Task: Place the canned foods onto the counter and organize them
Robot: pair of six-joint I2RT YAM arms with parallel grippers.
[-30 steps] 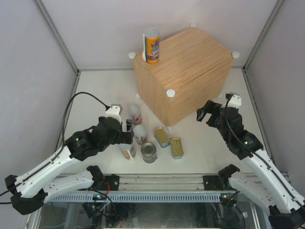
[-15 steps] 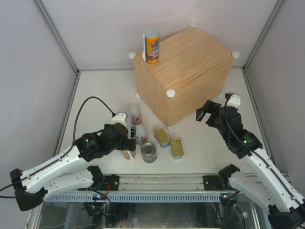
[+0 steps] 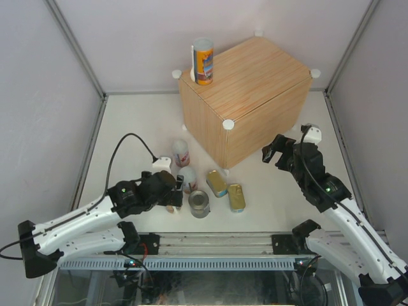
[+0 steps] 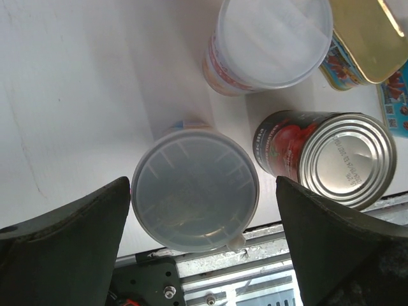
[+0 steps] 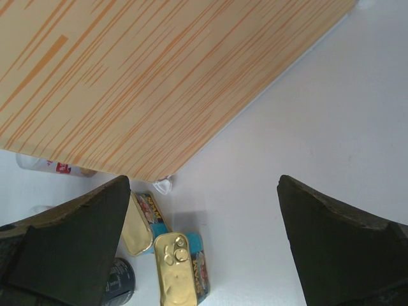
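Note:
One tall orange-blue tube (image 3: pixel 203 61) stands on the back left corner of the wood-grain counter (image 3: pixel 255 83). On the table stand two white-red tubes (image 3: pixel 181 153) (image 3: pixel 187 178), a dark can (image 3: pixel 199 204) and two flat gold tins (image 3: pixel 217 183) (image 3: pixel 237 197). My left gripper (image 3: pixel 172 192) hangs open over a clear-lidded tube (image 4: pixel 194 190), its fingers (image 4: pixel 83 236) on either side and apart from it. The left gripper (image 4: pixel 203 186) also sees a white lid (image 4: pixel 271 41) and the dark can (image 4: pixel 335 162). My right gripper (image 3: pixel 274 151) (image 5: pixel 204 185) is open and empty beside the counter (image 5: pixel 146 76), above the tins (image 5: pixel 178 271).
Grey walls enclose the table on three sides. The metal rail (image 3: pixel 210 245) with both arm bases runs along the near edge, just in front of the clear-lidded tube. White round caps (image 3: pixel 228 124) mark the counter's corners.
My left arm has swung toward the near edge and brought its open gripper down around the clear-lidded tube. The right arm has barely moved.

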